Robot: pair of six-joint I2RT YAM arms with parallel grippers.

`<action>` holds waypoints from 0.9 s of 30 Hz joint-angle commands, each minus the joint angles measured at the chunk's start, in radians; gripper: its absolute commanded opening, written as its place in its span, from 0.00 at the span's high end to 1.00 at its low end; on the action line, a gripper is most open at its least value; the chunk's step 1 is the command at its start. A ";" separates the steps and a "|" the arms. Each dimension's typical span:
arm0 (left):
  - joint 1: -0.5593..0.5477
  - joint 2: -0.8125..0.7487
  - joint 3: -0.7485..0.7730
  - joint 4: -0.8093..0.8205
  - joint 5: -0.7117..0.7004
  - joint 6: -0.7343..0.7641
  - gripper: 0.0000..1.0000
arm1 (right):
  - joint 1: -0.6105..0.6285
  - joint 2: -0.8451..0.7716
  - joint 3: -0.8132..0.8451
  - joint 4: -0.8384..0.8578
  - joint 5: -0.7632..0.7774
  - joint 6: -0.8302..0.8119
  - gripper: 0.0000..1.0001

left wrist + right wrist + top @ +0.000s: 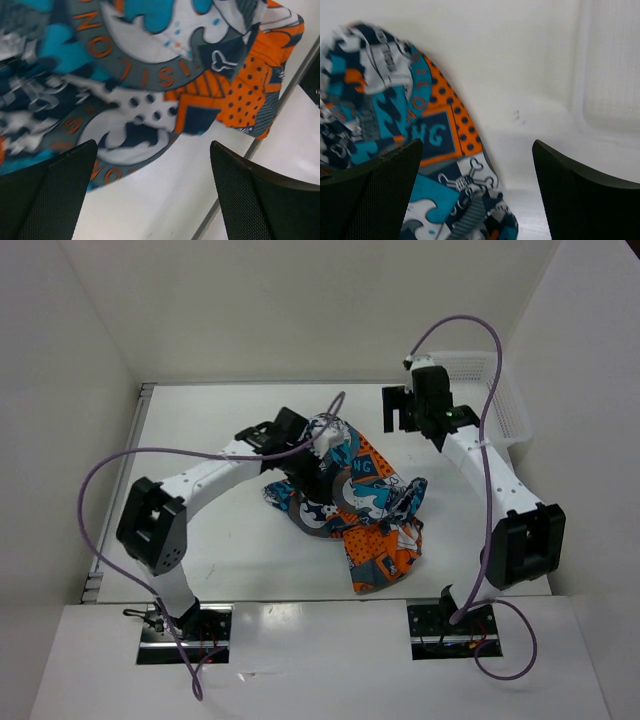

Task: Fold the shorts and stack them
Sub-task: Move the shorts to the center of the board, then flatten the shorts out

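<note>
Crumpled shorts (365,510) on the tabletop (220,540) — left claw (152,150) above them, spread apart; right claw (477,145) beside them, likewise apart.

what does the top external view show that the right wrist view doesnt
Only top external: the whole crumpled heap of cartoon-print fabric shorts, the left arm and right arm with their purple cables, and the left end effector over the heap.
Only right wrist: the open gap of the right end effector seen from behind its black fingers, plus fine print detail such as a crossed-bones motif.
Both: the shorts, the white table and the white plastic mesh basket.
</note>
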 commanded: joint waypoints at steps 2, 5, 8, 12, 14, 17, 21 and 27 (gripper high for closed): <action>-0.059 0.170 0.107 -0.027 0.024 0.004 0.00 | -0.024 -0.169 -0.145 0.026 0.022 -0.028 0.06; -0.059 0.247 0.121 -0.025 0.087 0.004 0.00 | -0.034 -0.239 -0.197 0.026 0.010 -0.046 0.06; -0.070 0.272 0.144 -0.016 0.074 0.004 0.00 | -0.043 -0.272 -0.231 0.035 -0.002 -0.046 0.06; -0.070 0.286 0.120 -0.034 0.008 0.004 0.00 | -0.043 -0.296 -0.251 0.035 -0.045 -0.046 0.03; -0.070 0.286 0.110 -0.034 0.026 0.004 0.00 | -0.043 -0.305 -0.260 0.047 -0.056 -0.046 0.03; -0.079 0.307 0.125 -0.034 0.093 0.004 0.14 | -0.043 -0.305 -0.283 0.061 -0.056 -0.036 0.03; -0.089 0.333 0.175 -0.034 0.121 0.004 0.58 | -0.043 -0.295 -0.283 0.070 -0.056 -0.036 0.03; -0.079 0.300 0.231 -0.072 0.059 0.004 1.00 | -0.043 -0.285 -0.293 0.092 -0.036 -0.036 0.03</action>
